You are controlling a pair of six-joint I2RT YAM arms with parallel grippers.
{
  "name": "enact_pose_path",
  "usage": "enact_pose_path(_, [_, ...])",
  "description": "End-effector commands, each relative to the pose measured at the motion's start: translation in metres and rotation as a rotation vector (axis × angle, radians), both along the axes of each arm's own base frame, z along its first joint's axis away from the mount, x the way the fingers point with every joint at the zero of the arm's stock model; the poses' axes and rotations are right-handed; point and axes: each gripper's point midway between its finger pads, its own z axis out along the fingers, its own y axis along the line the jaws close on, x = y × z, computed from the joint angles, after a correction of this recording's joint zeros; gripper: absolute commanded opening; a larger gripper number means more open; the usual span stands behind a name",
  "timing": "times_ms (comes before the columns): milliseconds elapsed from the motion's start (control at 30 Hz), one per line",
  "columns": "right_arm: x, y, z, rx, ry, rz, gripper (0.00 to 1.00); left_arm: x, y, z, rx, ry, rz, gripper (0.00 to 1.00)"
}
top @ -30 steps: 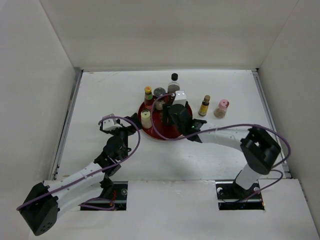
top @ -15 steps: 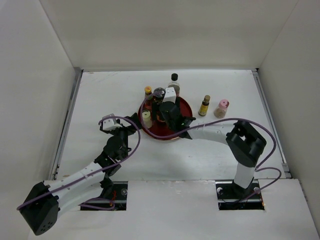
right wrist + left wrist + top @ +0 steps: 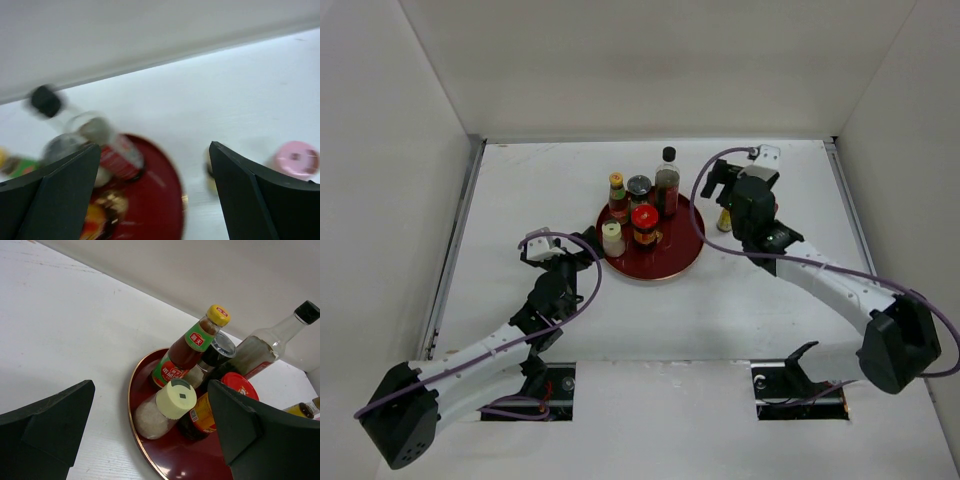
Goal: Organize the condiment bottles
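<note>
Five condiment bottles stand on the round red tray (image 3: 672, 262): yellow-capped red sauce (image 3: 617, 191), grey-capped (image 3: 639, 186), tall dark black-capped (image 3: 667, 180), cream (image 3: 612, 238) and red-lidded (image 3: 643, 225). My left gripper (image 3: 582, 246) is open and empty at the tray's left rim, facing the cream bottle (image 3: 170, 402). My right gripper (image 3: 718, 195) is open and empty, above the table right of the tray. The yellow-labelled bottle (image 3: 724, 221) is mostly hidden under it. In the blurred right wrist view the yellow-labelled bottle (image 3: 211, 172) and the pink-capped one (image 3: 295, 159) stand on the table.
White walls close the table on the left, back and right. The right arm's purple cable (image 3: 692, 215) loops over the tray's right side. Bare tabletop (image 3: 530, 190) lies left of the tray and in front of it.
My right gripper has let go of the red-lidded jar, which now stands on the tray, and has swung right and back, off the tray. The left arm has not moved.
</note>
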Motion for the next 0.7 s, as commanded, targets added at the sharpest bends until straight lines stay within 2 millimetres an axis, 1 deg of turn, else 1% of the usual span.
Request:
enact_pose_path(0, [0.013, -0.042, -0.036, -0.08, 0.103, -0.112, 0.94, 0.0, -0.003, 0.011, -0.046, -0.039, -0.011, 1.0])
enact_pose_path(67, [0.023, -0.052, -0.044, -0.098, 0.121, -0.125, 0.92, 0.001, -0.003, 0.009, -0.041, -0.033, -0.008, 1.0])
enact_pose_path(133, [0.034, -0.054, -0.053, -0.111, 0.144, -0.107, 0.9, 0.001, -0.005, 0.009, -0.04, -0.032, -0.011, 1.0])
enact_pose_path(300, [0.052, -0.051, -0.072, -0.1, 0.187, -0.066, 0.83, 0.002, -0.005, 0.008, -0.038, -0.03, -0.009, 1.0])
enact_pose_path(500, [0.059, -0.054, -0.089, -0.102, 0.225, -0.081, 0.63, 0.002, -0.004, 0.007, -0.036, -0.029, -0.006, 1.0])
enact_pose_path(567, [0.061, -0.054, -0.089, -0.101, 0.22, -0.085, 0.55, 0.001, -0.006, 0.008, -0.039, -0.031, -0.012, 1.0])
enact_pose_path(633, [0.062, -0.055, -0.084, -0.099, 0.198, -0.088, 0.46, 0.002, -0.005, 0.008, -0.038, -0.03, -0.011, 1.0])
enact_pose_path(667, [0.061, -0.054, -0.077, -0.094, 0.175, -0.089, 0.41, 0.002, -0.004, 0.007, -0.035, -0.028, -0.006, 1.0])
